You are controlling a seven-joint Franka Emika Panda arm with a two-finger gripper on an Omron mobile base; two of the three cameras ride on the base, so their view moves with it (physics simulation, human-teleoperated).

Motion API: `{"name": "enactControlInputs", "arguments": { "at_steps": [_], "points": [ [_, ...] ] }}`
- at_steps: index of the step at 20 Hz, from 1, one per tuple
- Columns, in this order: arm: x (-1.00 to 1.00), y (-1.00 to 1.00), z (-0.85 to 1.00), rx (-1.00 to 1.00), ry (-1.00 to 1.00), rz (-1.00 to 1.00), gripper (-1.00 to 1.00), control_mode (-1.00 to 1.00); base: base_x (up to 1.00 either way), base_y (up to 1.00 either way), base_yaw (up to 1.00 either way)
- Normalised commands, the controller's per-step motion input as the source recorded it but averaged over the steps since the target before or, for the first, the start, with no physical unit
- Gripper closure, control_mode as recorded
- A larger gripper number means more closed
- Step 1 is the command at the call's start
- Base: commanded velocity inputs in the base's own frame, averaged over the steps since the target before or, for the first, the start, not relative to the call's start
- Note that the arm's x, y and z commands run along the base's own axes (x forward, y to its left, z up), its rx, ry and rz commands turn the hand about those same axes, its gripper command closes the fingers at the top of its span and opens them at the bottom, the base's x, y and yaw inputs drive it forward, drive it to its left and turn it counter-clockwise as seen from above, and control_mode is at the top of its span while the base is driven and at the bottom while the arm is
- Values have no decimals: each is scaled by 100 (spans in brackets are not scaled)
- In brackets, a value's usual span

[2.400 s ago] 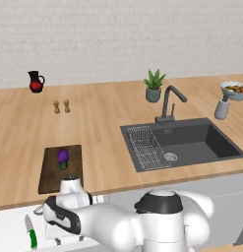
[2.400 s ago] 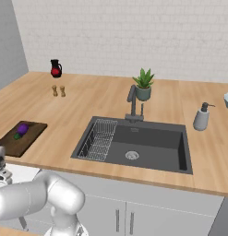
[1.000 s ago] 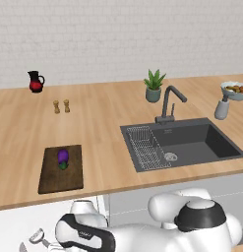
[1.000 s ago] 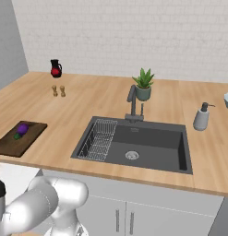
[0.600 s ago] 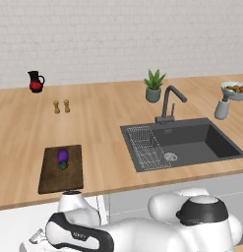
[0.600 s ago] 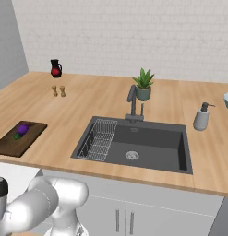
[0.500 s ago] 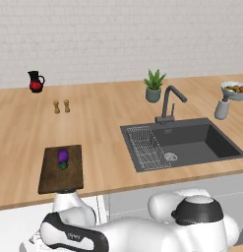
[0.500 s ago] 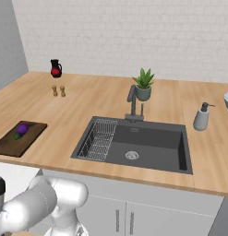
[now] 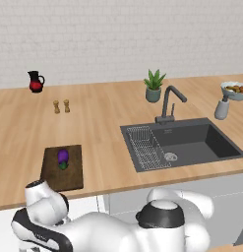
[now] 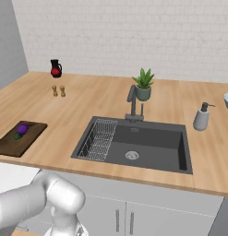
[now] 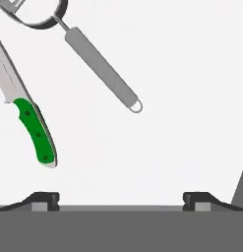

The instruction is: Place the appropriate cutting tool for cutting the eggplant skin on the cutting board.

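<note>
The grey metal peeler [image 11: 101,69] lies on a white surface, its loop head cut off by the top left edge of the hand view and its slim handle slanting down to the right. Left of it lies the green-handled knife [image 11: 37,130] with a white blade. My gripper [image 11: 122,199] hovers over this surface, open, its fingertips [image 11: 44,198] wide apart with nothing between them; the peeler lies ahead of them. Up on the counter the purple eggplant [image 9: 63,157] [image 10: 21,129] rests on the dark brown cutting board [image 9: 70,180] [image 10: 11,143].
The arm [image 9: 44,221] bends low in front of the counter's front edge, below the board. A sink [image 9: 184,142] with a dish rack and tap sits to the right. Salt and pepper shakers [image 9: 61,106], a red jug [image 9: 36,81] and a plant [image 9: 154,86] stand further back.
The arm has swung down and to the left, below the counter edge. The knife and peeler, seen earlier at the lower left of the left base view, are now covered by the arm.
</note>
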Motion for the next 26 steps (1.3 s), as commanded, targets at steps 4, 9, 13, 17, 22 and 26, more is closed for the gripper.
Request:
{"name": "enactControlInputs", "arguments": {
  "at_steps": [4, 9, 13, 17, 22, 26],
  "points": [
    [18, 0, -13, -2, -9, 18, -100, -100, 0, 0, 0],
    [1, -1, -28, 0, -16, 14, -100, -100, 0, 0, 0],
    [0, -23, -31, 0, -11, 12, -100, -100, 0, 0, 0],
    [8, -23, -37, 0, -1, 12, -100, -100, 0, 0, 0],
    [5, -3, -31, 3, 0, 13, -100, -100, 0, 0, 0],
    [6, 8, -18, 4, 1, 12, -100, -100, 0, 0, 0]
  ]
}}
